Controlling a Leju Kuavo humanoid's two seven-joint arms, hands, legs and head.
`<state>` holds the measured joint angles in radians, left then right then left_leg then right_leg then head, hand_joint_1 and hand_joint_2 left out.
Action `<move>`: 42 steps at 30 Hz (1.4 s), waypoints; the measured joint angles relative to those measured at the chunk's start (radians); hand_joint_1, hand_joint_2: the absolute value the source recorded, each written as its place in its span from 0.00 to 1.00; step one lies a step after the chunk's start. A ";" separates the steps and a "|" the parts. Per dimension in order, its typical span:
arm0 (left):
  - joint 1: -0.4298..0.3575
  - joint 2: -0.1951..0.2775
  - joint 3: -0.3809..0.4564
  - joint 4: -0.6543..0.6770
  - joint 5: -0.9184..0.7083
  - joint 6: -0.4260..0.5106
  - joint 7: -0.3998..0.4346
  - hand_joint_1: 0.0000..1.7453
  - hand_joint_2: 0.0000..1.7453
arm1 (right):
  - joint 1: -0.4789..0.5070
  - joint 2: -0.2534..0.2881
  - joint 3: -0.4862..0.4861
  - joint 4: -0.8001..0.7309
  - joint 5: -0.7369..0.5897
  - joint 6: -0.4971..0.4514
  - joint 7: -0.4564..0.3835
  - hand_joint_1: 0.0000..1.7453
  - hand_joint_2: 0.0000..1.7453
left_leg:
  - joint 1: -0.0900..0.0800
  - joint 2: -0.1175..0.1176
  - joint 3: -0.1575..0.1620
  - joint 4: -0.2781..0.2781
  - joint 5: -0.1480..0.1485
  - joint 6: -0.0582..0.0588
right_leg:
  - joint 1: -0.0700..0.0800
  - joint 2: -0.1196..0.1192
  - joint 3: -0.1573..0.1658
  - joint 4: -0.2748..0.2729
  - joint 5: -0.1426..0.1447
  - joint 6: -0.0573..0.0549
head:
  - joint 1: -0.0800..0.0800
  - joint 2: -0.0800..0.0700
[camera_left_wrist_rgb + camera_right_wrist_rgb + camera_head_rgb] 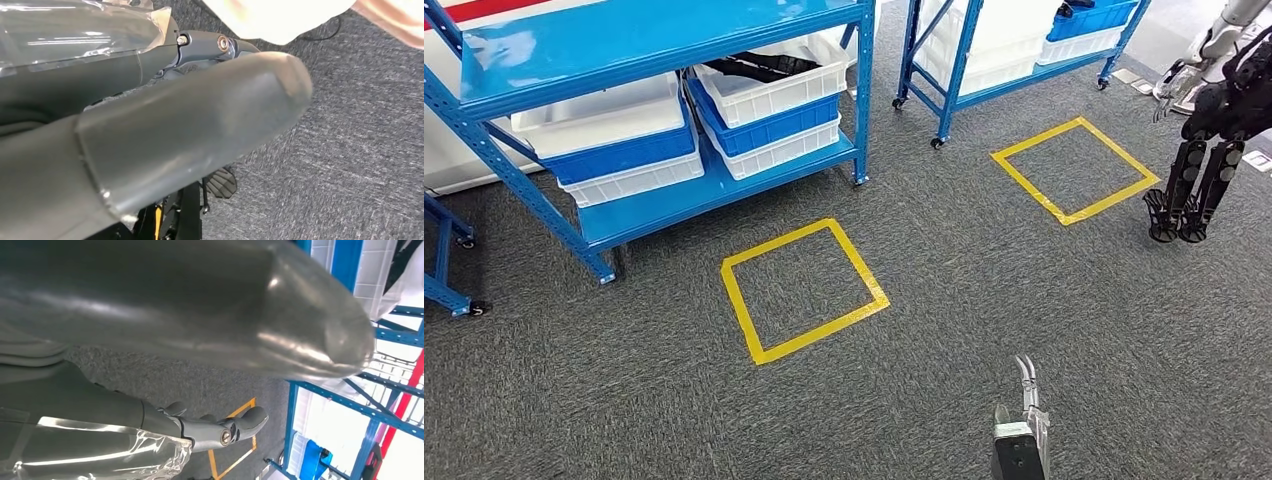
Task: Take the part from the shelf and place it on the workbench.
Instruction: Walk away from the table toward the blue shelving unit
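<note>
A blue metal shelf [664, 50] stands at the far left on grey carpet, a few steps away. Its lower level carries stacked white and blue bins [619, 150]. The white bin on the right stack [774, 85] has a black part [759, 65] lying in it. My right hand [1024, 425] hangs low at the bottom edge of the head view, well short of the shelf. In the right wrist view my right hand [210, 320] has thumb and fingers [235, 427] stretched out and holds nothing. My left hand [165, 130] also has its fingers apart, with nothing in it.
A second blue shelf [954, 60] with white and blue bins stands at the back right. Two yellow tape squares [804, 290] [1074, 170] mark the carpet. Another robot's dark legs [1194, 190] stand at the far right.
</note>
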<state>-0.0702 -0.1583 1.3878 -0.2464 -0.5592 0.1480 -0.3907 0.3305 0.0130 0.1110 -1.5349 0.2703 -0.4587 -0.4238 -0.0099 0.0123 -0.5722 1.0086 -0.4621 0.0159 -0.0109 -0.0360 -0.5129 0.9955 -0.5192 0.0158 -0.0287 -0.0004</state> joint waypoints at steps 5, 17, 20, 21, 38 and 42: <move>0.000 0.001 0.000 0.000 0.009 0.001 -0.008 0.00 0.00 | 0.015 0.013 -0.020 -0.006 0.048 0.028 0.004 0.00 0.00 | -0.001 0.000 0.000 0.000 0.000 0.002 | -0.001 0.000 0.009 -0.001 0.002 0.003 | 0.000 0.000; -0.012 0.003 -0.002 0.000 -0.010 0.010 -0.031 0.00 0.00 | -0.268 0.020 -0.106 0.748 0.518 -0.059 0.300 0.00 1.00 | 0.001 -0.001 0.009 0.000 -0.001 0.006 | 0.000 -0.002 0.010 -0.002 -0.002 0.009 | 0.000 0.000; -0.013 0.002 -0.004 0.000 -0.013 -0.008 -0.039 0.00 0.00 | -0.318 0.026 -0.100 0.975 0.627 -0.094 0.432 0.00 1.00 | 0.000 -0.004 0.006 0.003 -0.002 0.010 | -0.007 -0.004 0.016 -0.004 -0.001 0.012 | -0.001 0.000; -0.013 0.002 -0.004 0.000 -0.015 -0.009 -0.041 0.00 0.00 | -0.328 0.030 -0.096 1.025 0.644 -0.095 0.453 0.00 1.00 | 0.000 -0.004 0.004 0.003 -0.004 0.014 | -0.011 -0.005 0.018 -0.007 0.000 0.016 | -0.002 0.000; -0.016 -0.009 -0.008 0.008 -0.019 -0.003 -0.022 0.00 0.00 | -0.383 0.036 -0.053 1.296 0.716 -0.021 0.572 0.00 1.00 | 0.039 -0.045 0.060 -0.012 -0.056 -0.018 | -0.034 0.037 -0.042 0.033 0.025 0.029 | 0.017 0.000; -0.018 -0.011 -0.008 0.009 -0.018 -0.003 -0.020 0.00 0.00 | -0.391 0.034 -0.053 1.301 0.717 -0.020 0.574 0.00 1.00 | 0.045 -0.022 -0.011 0.131 -0.124 -0.027 | -0.028 0.035 -0.029 0.033 0.013 0.004 | 0.015 0.000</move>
<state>-0.0880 -0.1690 1.3802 -0.2374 -0.5776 0.1450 -0.4108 -0.0601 0.0473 0.0580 -0.2337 0.9872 -0.4791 0.1500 0.0354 -0.0099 -0.5833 1.1394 -0.5859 -0.0110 -0.0390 -0.0011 -0.5420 1.0289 -0.5059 0.0200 -0.0135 -0.0004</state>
